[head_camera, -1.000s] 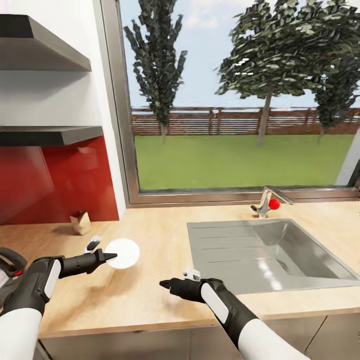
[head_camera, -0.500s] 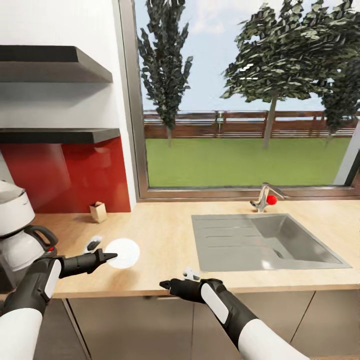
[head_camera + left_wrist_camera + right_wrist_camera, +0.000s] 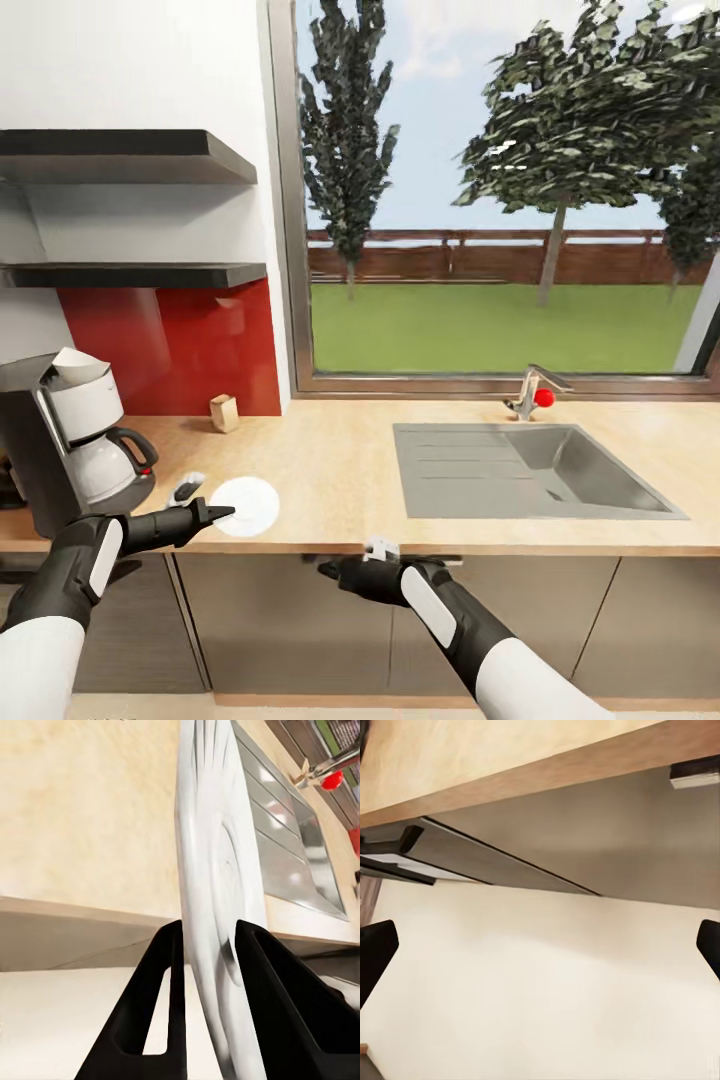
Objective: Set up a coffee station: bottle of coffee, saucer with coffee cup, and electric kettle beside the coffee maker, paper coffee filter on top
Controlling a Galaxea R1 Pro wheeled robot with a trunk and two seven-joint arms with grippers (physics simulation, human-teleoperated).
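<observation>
- Right tool (image 3: 330,570) nearest, held low in front of the dark grey cabinet fronts (image 3: 280,610), below the desk edge; in the right wrist view its two black fingertips (image 3: 375,952) sit at opposite borders of the picture, spread wide, nothing between them.
- Right wrist view looks at the top and front of the desk edge (image 3: 510,772), a grey cabinet front (image 3: 607,847) and pale floor (image 3: 532,982).
- Left tool (image 3: 222,513) level with the desk front edge, pinching the saucer (image 3: 245,506); saucer is off the desk surface, held at its rim.
- Left wrist view: both black fingers (image 3: 161,997) clamped on the white saucer (image 3: 217,885), one on each face, saucer seen edge-on.
- Kitchen countertop (desk) (image 3: 330,470) light wood, runs across the head view.
- Coffee maker (image 3: 75,445) stands on the desk at far left, just beside the left arm; pale carafe with black handle faces right.
- Paper coffee filter (image 3: 80,366) sits on top of the coffee maker, white, pointed edge up.
- Steel sink (image 3: 530,470) set into the desk to the right, well apart from the saucer; faucet (image 3: 535,390) with a red knob behind it.
- Small tan box (image 3: 224,412) on the desk against the red backsplash (image 3: 170,345).
- Kitchen shelf (image 3: 135,273) on the wall above the backsplash, thicker dark board (image 3: 125,155) above it.
- Window (image 3: 500,190) behind the sink, lawn, fence, trees.
</observation>
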